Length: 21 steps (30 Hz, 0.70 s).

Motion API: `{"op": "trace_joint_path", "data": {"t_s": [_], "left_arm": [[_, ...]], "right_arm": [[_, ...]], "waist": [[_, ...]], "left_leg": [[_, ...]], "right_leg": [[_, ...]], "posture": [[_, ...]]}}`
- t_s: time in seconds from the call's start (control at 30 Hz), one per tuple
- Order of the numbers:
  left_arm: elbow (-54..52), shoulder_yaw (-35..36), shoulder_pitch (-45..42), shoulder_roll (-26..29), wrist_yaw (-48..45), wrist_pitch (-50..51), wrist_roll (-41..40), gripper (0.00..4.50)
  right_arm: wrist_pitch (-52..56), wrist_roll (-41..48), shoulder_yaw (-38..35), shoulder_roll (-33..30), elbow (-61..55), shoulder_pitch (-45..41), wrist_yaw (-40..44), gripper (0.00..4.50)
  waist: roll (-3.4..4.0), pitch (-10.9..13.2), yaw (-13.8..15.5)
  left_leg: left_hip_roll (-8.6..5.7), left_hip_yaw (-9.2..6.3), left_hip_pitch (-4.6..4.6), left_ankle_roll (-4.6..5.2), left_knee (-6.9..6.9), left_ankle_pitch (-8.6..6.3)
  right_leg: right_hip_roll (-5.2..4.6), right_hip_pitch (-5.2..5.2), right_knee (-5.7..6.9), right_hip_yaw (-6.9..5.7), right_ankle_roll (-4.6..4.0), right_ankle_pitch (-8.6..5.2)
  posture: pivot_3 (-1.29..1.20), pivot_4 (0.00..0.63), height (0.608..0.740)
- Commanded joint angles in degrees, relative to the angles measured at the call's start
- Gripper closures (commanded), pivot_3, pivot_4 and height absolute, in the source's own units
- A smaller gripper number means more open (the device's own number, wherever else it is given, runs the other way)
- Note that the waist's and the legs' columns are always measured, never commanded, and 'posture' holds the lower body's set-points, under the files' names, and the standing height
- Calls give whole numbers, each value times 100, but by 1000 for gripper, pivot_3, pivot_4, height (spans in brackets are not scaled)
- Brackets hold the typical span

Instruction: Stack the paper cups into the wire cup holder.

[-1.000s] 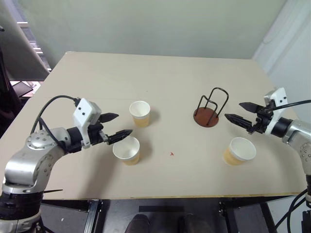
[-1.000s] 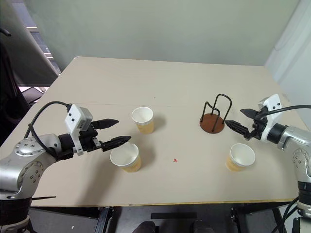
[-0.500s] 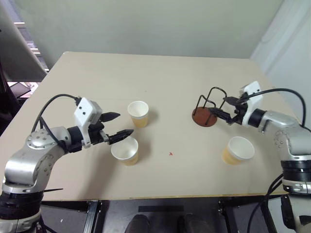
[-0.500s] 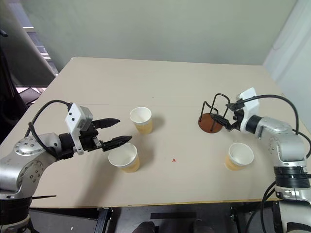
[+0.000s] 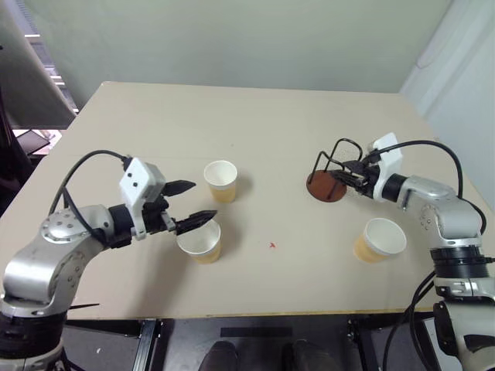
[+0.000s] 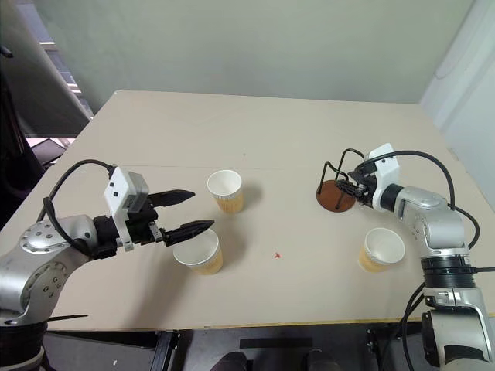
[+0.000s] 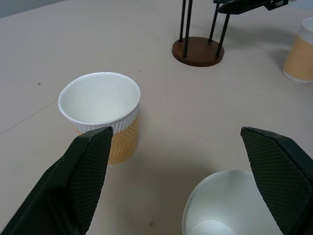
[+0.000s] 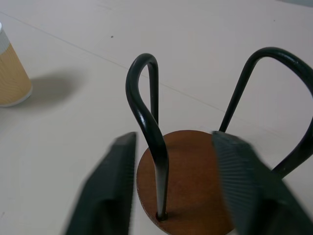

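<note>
The right hand [image 5: 346,175] sits at the wire cup holder [image 5: 331,171], its two black fingers on either side of one of the thin wire loops. They are narrowed around the loop, but whether they press it cannot be told. The left hand [image 5: 195,204] is spread wide and empty, with one fingertip over the rim of the near cup [image 5: 199,240].

The holder, a reddish-brown disc with black wire loops rising from it, stands upright and empty on the tabletop [image 5: 263,131]. All three paper cups stand upright and open-mouthed on the tabletop. The near cup and the far cup [image 5: 221,181] are well to the left of the holder, close to each other but apart. The third cup [image 5: 379,240] is just in front of the holder, near the front right edge.

The cups look light, thin-walled and easy to crush or tip. They would be best taken gently across the body below the rolled rim. The holder also looks light and may slide or tilt if pulled by a single wire, so a firm hold low on the loop seems wise.

The middle of the tabletop between the holder and the left cups is bare, which leaves a free path. The third cup is near the front edge and could be knocked off.
</note>
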Motion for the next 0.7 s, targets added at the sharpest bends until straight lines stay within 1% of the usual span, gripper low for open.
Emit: {"op": "trace_joint_path", "data": {"t_s": [0.03,0.07,0.1,0.13,0.23,0.43,0.57,0.6,0.7], "left_arm": [[-161,154,-20,66,-13,-29,-73,0],[-145,138,-32,60,-18,-36,-67,0],[-142,128,-40,55,-19,-37,-66,0],[-137,119,-48,51,-24,-39,-68,0],[-132,95,-70,59,-70,-49,-81,0],[-280,92,-59,227,-437,7,-282,0],[-533,32,-38,554,-971,28,-515,0],[-540,5,-36,625,-1064,17,-525,0],[-546,-44,-12,783,-1309,-24,-554,0]], "right_arm": [[-103,34,-127,-26,-142,-118,78,3522],[-94,64,-132,-27,-178,-101,114,3830],[-78,96,-140,-29,-221,-78,146,4252],[-54,138,-154,-30,-273,-49,186,4485],[37,267,-168,-62,-488,57,358,4485],[348,805,-144,-298,-1304,340,1098,4485],[703,1248,112,-472,-2196,553,1609,4485],[743,1287,223,-519,-2387,615,1711,4485],[794,1342,543,-644,-2837,766,1967,4485]], "waist": [[0,0,0],[0,0,0],[0,0,1],[0,0,0],[0,0,1],[1,0,1],[0,0,-5],[0,0,-8],[0,0,-28]], "left_leg": [[0,0,0,0,0,0],[0,0,0,0,0,0],[0,0,0,0,1,0],[0,0,0,0,1,0],[0,1,-1,-2,1,-1],[-1,2,-2,-3,0,-1],[0,2,-4,-6,1,-3],[1,2,-3,-7,1,-4],[6,2,0,-9,3,-5]], "right_leg": [[0,1,0,0,0,0],[0,1,0,0,0,0],[0,0,0,0,0,0],[0,0,0,0,0,0],[0,-1,0,0,0,0],[1,0,-2,1,0,0],[10,1,-8,2,-1,0],[28,2,-9,4,0,0],[34,5,-9,6,0,0]], "posture": [[0,150,740],[0,150,740],[0,150,740],[0,150,740],[0,150,740],[0,150,740],[0,150,740],[0,150,740],[0,150,740]]}}
